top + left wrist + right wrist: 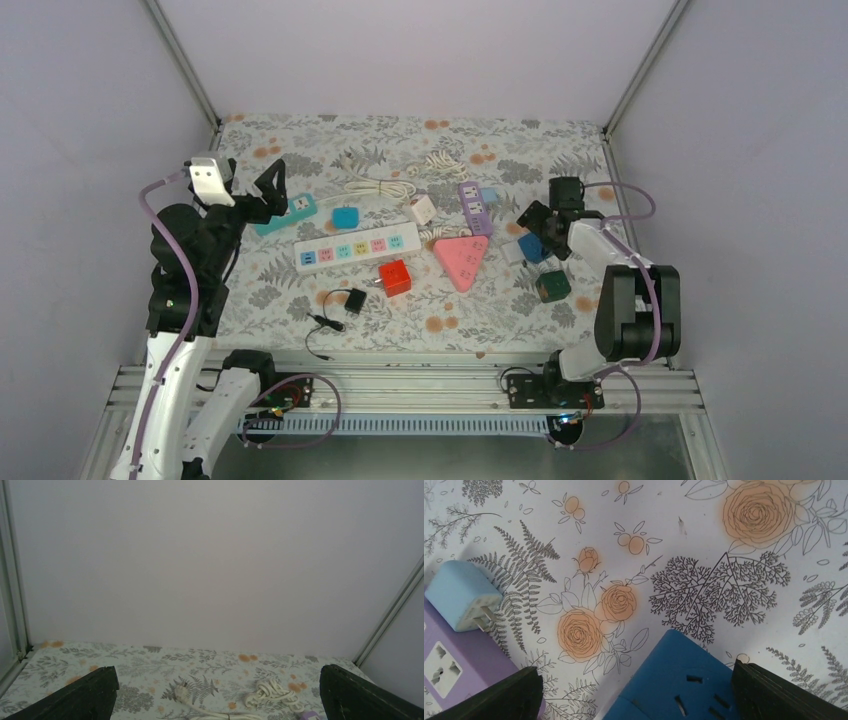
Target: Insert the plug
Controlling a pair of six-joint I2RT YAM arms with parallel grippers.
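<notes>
Presently, left to right: left gripper [218, 680], raised over the table's [250, 290] left edge, jaws at full spread, holding nothing; teal power strip [285, 213] just beside it; white power strip [357, 247] with coloured sockets, mid-table; black charger [352, 301] with lead toward the near edge; red cube [395, 277] beside the white strip's right end; pink triangular socket [462, 260]; purple power strip [449, 670], with the light-blue plug [461, 601] lying flat beside its far end, prongs pointing alongside the strip, not inserted; right gripper [635, 670], jaws wide, straddling a blue socket cube [674, 685], contact not discernible; dark green cube [552, 286] near the right edge. Lettering on the strips is too small to read.
</notes>
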